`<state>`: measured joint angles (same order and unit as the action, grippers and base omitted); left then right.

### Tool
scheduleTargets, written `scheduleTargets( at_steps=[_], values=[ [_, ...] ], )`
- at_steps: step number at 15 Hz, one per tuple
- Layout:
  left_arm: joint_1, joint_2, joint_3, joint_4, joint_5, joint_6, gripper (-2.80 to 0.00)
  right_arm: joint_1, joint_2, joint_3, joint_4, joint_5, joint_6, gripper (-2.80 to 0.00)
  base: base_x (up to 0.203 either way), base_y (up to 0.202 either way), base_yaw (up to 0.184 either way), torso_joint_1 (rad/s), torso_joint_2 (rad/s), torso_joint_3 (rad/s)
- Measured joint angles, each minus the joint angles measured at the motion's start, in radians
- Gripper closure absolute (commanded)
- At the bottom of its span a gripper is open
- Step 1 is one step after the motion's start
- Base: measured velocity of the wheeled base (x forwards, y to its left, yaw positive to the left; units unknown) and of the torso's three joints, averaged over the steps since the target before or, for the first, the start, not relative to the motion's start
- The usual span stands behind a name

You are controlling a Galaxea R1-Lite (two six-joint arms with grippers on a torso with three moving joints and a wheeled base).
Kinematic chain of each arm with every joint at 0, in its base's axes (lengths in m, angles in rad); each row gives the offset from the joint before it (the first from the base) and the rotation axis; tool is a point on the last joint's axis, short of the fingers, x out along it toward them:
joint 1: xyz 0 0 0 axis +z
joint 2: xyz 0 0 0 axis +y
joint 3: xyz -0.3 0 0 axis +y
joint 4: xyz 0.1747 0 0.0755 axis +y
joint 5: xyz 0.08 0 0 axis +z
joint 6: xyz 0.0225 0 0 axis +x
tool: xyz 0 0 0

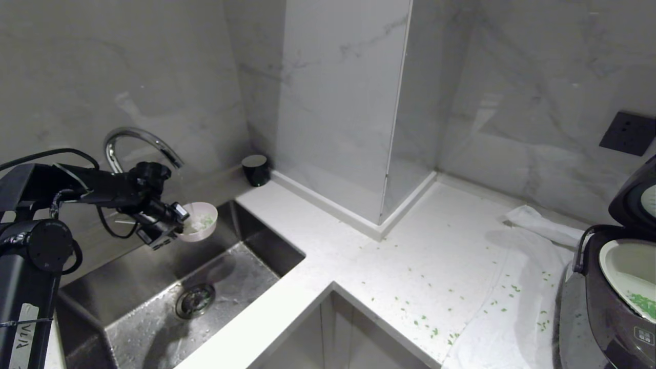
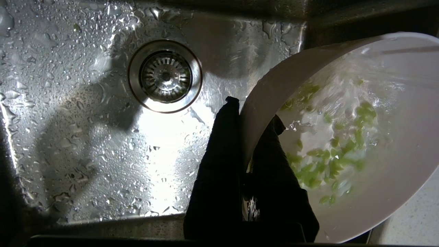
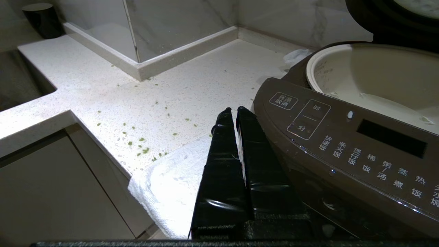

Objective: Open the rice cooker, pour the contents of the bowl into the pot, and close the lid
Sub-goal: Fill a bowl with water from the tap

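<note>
Right end effector (image 3: 233,113): fingers pressed together, empty, parked just beside the front panel of the large dark brown-grey rice cooker (image 3: 343,147), over a white cloth (image 3: 171,185).

Hinged dark lid (image 1: 633,197) stands open. Whitish-grey inner pot (image 1: 622,266) holds a patch of green bits; more green bits (image 1: 425,323) are scattered on the white speckled tabletop (image 1: 410,241).

Farther off, over the wet steel sink (image 1: 154,318) and below the chrome tap (image 1: 138,143), the left end effector (image 2: 252,116) pinches the rim of the small pale pink bowl (image 2: 267,89), one finger inside, one outside.

Bowl contents (image 2: 329,161): chopped green pieces in what looks like water. Probably light, but the glazed wall is wet and likely slippery; the rim pinch seems the only hold, so tilting risks slopping.

Small black cup (image 1: 255,169) in the far corner.
</note>
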<state>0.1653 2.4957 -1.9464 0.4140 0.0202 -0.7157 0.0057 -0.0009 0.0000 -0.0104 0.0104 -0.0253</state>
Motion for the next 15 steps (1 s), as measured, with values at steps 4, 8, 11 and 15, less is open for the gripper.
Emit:
scheduleTargets(
  at_steps=[4,8,11,15],
  values=[
    [0.000,0.000,0.000,0.000,-0.001,-0.004,0.00,0.000,0.000,0.000,0.000,0.000,0.000,0.00,0.000,0.000,0.000,0.000,0.00,0.000],
    [0.002,-0.002,0.000,0.002,-0.001,-0.001,0.00,0.000,0.000,0.000,0.000,0.000,0.000,0.00,0.000,0.000,0.000,0.000,0.00,0.000],
    [0.001,-0.003,0.000,0.001,-0.001,-0.002,0.00,0.000,0.000,0.000,0.000,0.000,0.000,0.00,0.000,0.000,0.000,0.000,0.00,0.000],
    [0.001,-0.004,0.000,0.001,-0.004,-0.005,0.00,0.000,0.000,0.000,0.000,0.000,0.000,0.00,0.000,0.000,0.000,0.000,0.00,0.000]
  ],
)
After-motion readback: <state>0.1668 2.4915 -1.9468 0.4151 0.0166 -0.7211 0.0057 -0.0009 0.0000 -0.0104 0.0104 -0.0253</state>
